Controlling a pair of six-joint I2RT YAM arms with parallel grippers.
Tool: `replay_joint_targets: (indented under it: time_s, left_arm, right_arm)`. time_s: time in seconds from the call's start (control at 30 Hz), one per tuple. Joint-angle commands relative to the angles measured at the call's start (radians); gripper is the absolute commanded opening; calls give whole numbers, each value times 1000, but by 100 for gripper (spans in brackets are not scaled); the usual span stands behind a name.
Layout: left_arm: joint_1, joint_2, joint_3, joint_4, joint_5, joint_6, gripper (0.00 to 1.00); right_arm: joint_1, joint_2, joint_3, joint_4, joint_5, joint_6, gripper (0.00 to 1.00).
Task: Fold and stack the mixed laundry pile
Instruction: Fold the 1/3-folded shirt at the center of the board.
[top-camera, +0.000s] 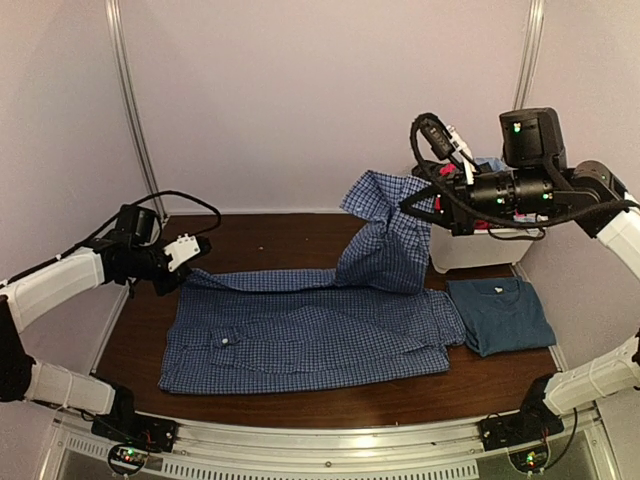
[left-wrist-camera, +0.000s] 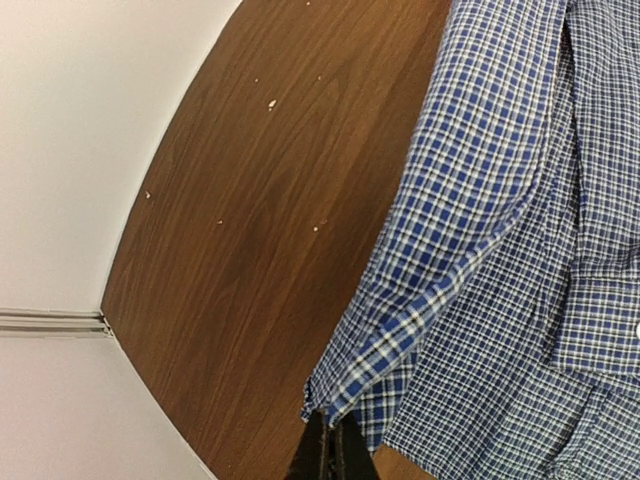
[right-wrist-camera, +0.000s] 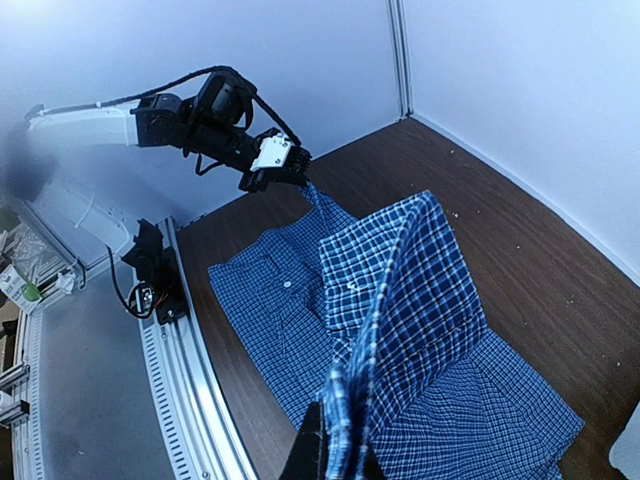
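Note:
A blue-and-white check shirt lies spread across the table. Its far right part is pulled up into a peak. My right gripper is shut on that raised cloth, and in the right wrist view the fabric hangs from the closed fingers. My left gripper is shut on the shirt's far left corner, low over the table. The left wrist view shows the hem pinched at the fingertips. A folded dark-blue T-shirt lies at the right. The remaining laundry pile sits in the bin, mostly hidden behind my right arm.
A white plastic bin stands at the back right against the wall, with a bit of light-blue cloth showing at its top. Bare brown table lies behind the shirt. Walls close the back and both sides.

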Motion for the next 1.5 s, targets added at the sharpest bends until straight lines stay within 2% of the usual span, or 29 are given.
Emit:
replay_joint_targets:
  time_s: [0.0, 0.2, 0.4, 0.47, 0.57, 0.7, 0.77, 0.87, 0.97, 1.03, 1.1, 1.13, 1.2, 1.27, 1.33, 1.47]
  left_arm:
    - [-20, -35, 4, -42, -4, 49, 0]
    - [-38, -44, 17, -145, 31, 55, 0]
    - [-112, -21, -11, -229, -35, 60, 0]
    - [-134, -21, -5, -251, -78, 44, 11]
    - [-136, -53, 47, -305, -48, 9, 26]
    - [-136, -84, 107, -364, -82, -24, 36]
    - [-136, -114, 109, -324, -98, -65, 38]
    - [-135, -141, 113, -194, -157, -213, 39]
    - [-135, -136, 181, -137, -243, -483, 45]
    - [-125, -104, 249, -187, -257, -673, 50]
    - [-123, -86, 263, -233, -237, -909, 49]
    - [-123, -85, 254, -247, -212, -973, 49]
    - [-119, -104, 208, -259, -208, -1125, 49]
    - [-96, -154, 114, -202, -159, -1228, 51]
    - [-27, -202, -4, -101, -22, -1300, 54]
    - [157, -242, -213, 56, 148, -1373, 59]
  right_arm:
    - [47, -41, -32, -55, 45, 38, 0]
    - [66, -100, -39, -113, 98, 56, 0]
    - [66, -133, -76, -149, 154, 48, 0]
    - [66, -123, -99, -136, 120, 45, 0]
    - [66, -87, -141, -108, 35, 40, 0]
    - [79, -25, -193, -74, -128, 27, 0]
    - [100, -6, -196, -69, -158, 15, 0]
    - [111, 7, -175, -56, -193, -1, 0]
    - [109, 15, -135, -59, -145, -20, 0]
    - [95, 35, -108, -62, -97, -37, 0]
    - [72, 59, -90, -53, -79, -40, 0]
    - [60, 69, -84, -47, -73, -40, 0]
    - [40, 87, -74, -36, -62, -38, 0]
    - [23, 93, -72, -16, -70, -40, 0]
    - [7, 98, -70, -8, -81, -42, 0]
    - [-19, 108, -59, -16, -95, -41, 0]
